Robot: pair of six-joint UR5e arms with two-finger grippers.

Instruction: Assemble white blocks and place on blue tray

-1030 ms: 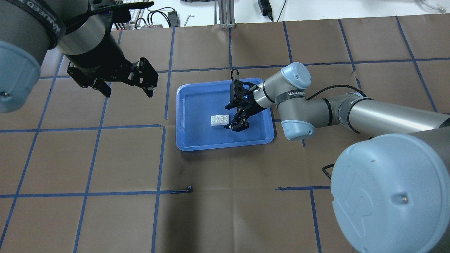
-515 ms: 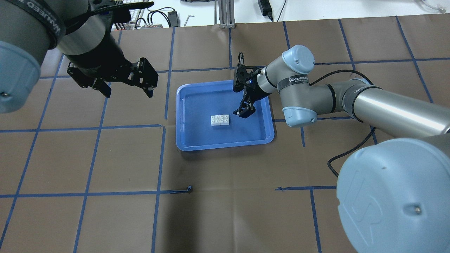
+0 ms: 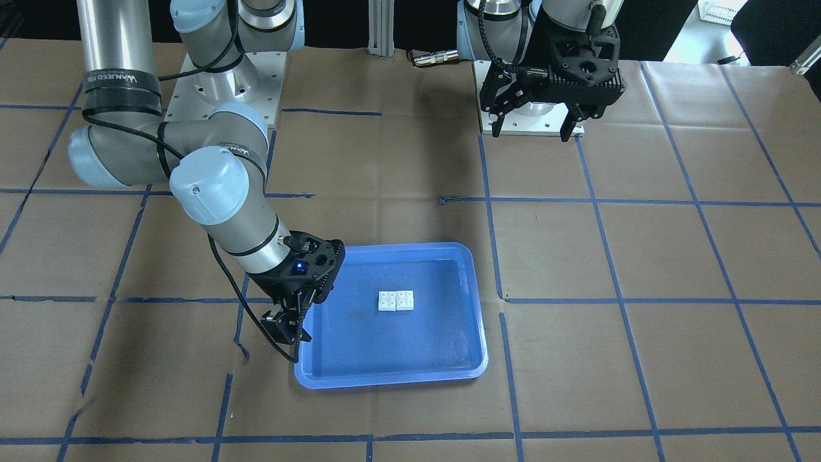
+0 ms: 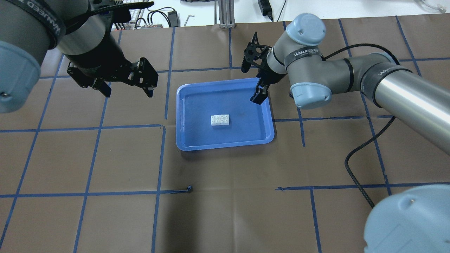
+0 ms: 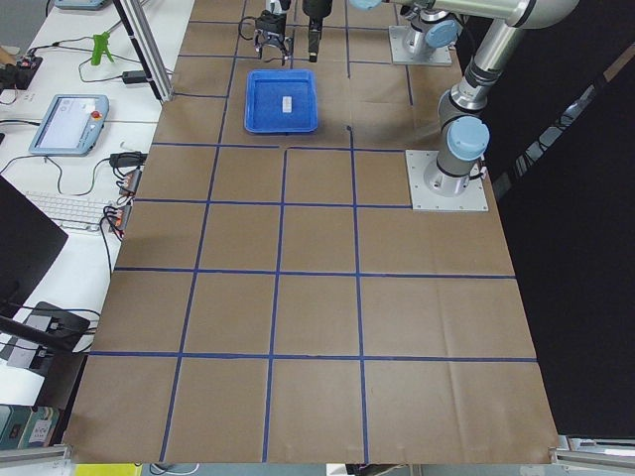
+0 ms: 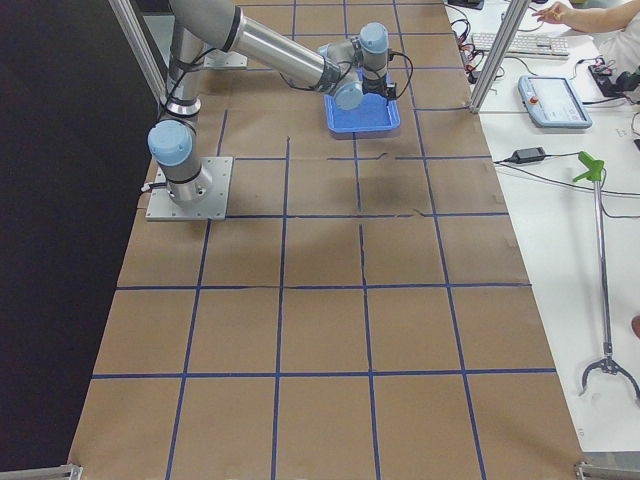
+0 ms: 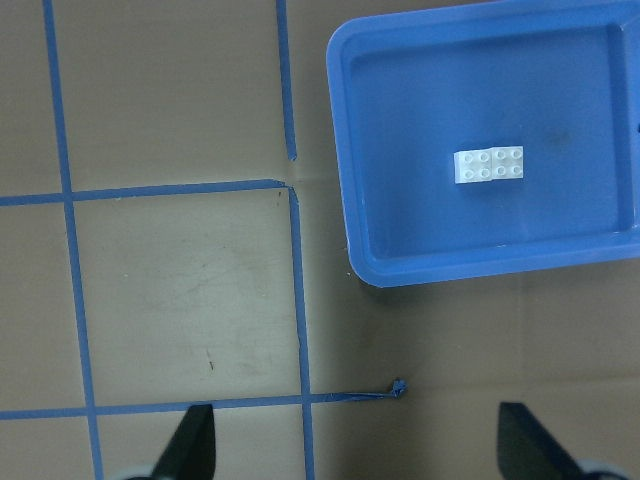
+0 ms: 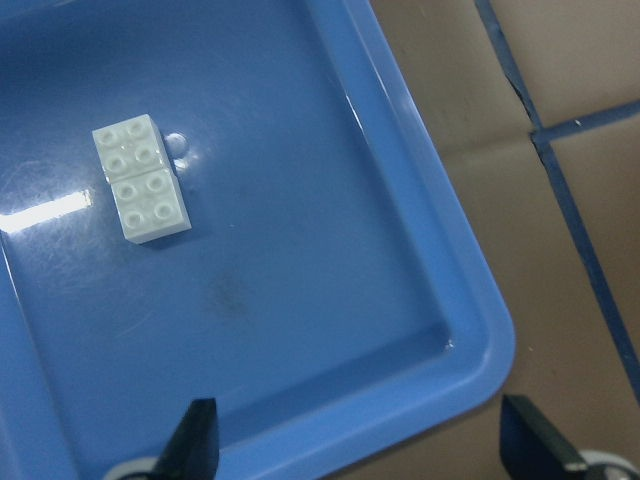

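The two white blocks (image 4: 220, 119) lie joined side by side, studs up, in the middle of the blue tray (image 4: 225, 144). They also show in the front view (image 3: 396, 300) and both wrist views (image 7: 488, 165) (image 8: 140, 178). My right gripper (image 4: 257, 95) is open and empty, raised over the tray's far right rim (image 8: 470, 300), well apart from the blocks. My left gripper (image 4: 129, 92) is open and empty, held high over the table to the left of the tray (image 3: 391, 378).
The table is covered in brown paper with a blue tape grid. A loose curl of blue tape (image 4: 190, 189) lies on the near side of the tray. The right arm's black cable (image 4: 355, 168) hangs over the table's right part. Power supplies and cables lie beyond the far edge.
My right gripper has drawn back from beside the white blocks, rising toward the tray's far right corner. The blocks stay where they were. The left arm has not moved.
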